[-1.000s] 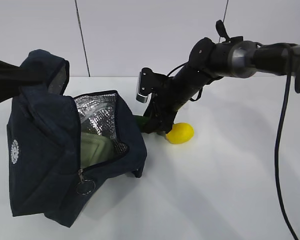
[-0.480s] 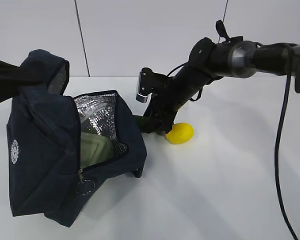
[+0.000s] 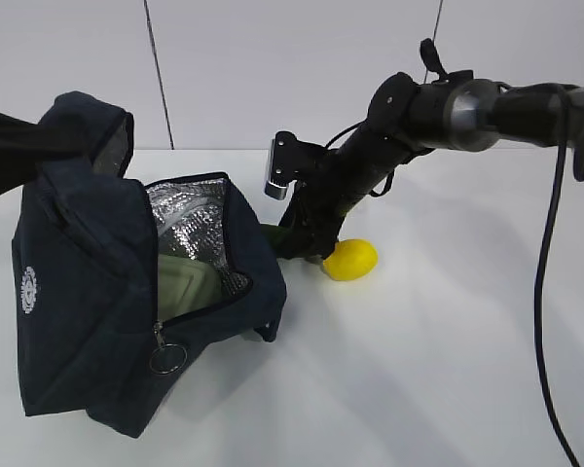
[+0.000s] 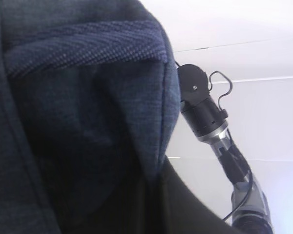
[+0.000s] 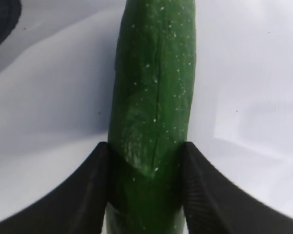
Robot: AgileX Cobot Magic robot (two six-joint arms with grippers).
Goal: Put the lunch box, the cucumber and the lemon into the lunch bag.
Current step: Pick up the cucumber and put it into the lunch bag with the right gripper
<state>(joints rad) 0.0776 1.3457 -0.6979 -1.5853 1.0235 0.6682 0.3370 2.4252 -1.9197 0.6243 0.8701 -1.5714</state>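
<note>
The navy lunch bag (image 3: 88,292) stands at the left with its foil-lined mouth facing right. The sage-green lid of the lunch box (image 3: 180,282) shows inside it. My left gripper (image 3: 66,146) is shut on the bag's top flap, and navy fabric (image 4: 88,97) fills the left wrist view. Just right of the bag's mouth, my right gripper (image 3: 307,238) is low over the table. Its fingers (image 5: 88,190) are shut on the dark green cucumber (image 5: 154,97), of which only the tip (image 3: 271,233) shows in the exterior view. The yellow lemon (image 3: 350,259) lies on the table right beside that gripper.
The white table (image 3: 438,370) extends bare to the front and right. A grey panelled wall (image 3: 273,68) closes off the back. The right arm (image 3: 448,107) reaches in from the upper right, with a cable (image 3: 545,292) hanging down the right edge.
The bag has shifted slightly left and its mouth sits a touch higher. The right gripper's jaws have closed in a little on the cucumber; the arm stays in place.
</note>
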